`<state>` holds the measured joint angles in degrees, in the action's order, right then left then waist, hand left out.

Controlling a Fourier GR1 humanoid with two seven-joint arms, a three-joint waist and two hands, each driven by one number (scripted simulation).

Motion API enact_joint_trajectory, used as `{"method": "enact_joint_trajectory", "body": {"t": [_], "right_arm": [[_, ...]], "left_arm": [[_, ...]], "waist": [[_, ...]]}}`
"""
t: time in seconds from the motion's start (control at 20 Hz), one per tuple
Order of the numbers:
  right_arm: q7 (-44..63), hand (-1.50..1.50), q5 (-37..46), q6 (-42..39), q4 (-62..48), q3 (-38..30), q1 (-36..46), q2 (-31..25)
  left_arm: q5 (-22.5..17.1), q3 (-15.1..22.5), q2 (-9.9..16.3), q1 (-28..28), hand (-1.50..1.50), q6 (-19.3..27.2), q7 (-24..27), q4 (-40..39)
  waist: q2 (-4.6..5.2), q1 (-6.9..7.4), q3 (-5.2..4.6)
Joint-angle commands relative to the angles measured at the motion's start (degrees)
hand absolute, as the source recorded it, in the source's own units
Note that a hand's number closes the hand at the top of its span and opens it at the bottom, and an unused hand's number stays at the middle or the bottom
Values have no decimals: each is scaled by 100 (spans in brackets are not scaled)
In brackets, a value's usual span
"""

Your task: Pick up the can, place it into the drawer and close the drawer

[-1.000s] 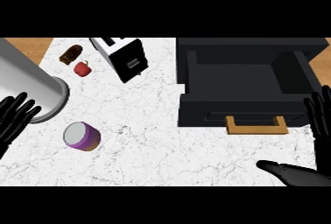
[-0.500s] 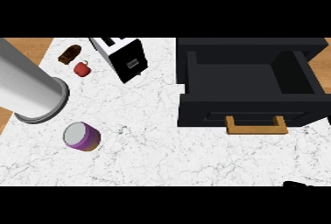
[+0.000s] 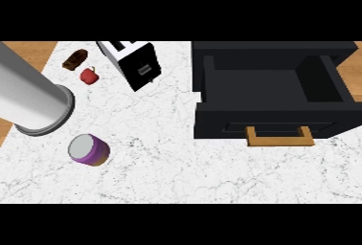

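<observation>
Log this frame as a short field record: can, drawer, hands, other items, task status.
can: purple-sided can with a pale lid, on the white marble counter, lower left
drawer: black drawer pulled open, nothing visible inside, wooden handle facing the near edge
hands: neither in view
other items: large grey cylinder at left; black and white toaster at top; small red object and brown object beside it
task status: can not yet picked up; drawer still open

The grey cylinder (image 3: pixel 32 100) runs off the frame at nine o'clock. Two small items at eleven o'clock, one brown (image 3: pixel 75 59), one red (image 3: pixel 89 76), are too small to identify.
</observation>
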<state>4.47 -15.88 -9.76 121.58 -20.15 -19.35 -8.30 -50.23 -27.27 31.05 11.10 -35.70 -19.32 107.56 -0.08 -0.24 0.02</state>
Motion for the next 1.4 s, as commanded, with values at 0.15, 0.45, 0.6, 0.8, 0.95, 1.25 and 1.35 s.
{"method": "enact_joint_trajectory", "body": {"t": [0.15,0.45,0.6,0.8,0.95,1.25,1.35], "right_arm": [[-230,-150,-57,-429,108,-139,-536,231],[-34,-150,-705,-789,484,-701,-688,140],[110,-150,-970,-811,73,-1076,-322,-180],[-216,-150,-583,-1060,-29,-1004,-493,163],[-2,-150,-937,-1175,-227,-1342,-268,-178],[78,-150,-516,-1241,166,-1105,-432,346],[-140,-150,-723,-1505,103,-1404,-604,320]], "left_arm": [[-562,369,-15,-497,-150,699,-781,-93],[-729,285,-149,-497,-150,703,-1081,-88],[91,762,-720,-580,-150,789,-867,-119],[253,674,-738,-941,-150,440,-700,-989],[927,959,-1022,-1156,-150,704,-580,-990],[1768,963,-1315,-991,-150,160,194,-1603],[2050,1032,-1334,-1504,-150,359,296,-2053]], "waist": [[3,-29,1],[-3,-18,-1],[2,-12,-2],[6,-14,-3],[9,-19,-3],[7,1,-4],[7,-29,-3]]}}
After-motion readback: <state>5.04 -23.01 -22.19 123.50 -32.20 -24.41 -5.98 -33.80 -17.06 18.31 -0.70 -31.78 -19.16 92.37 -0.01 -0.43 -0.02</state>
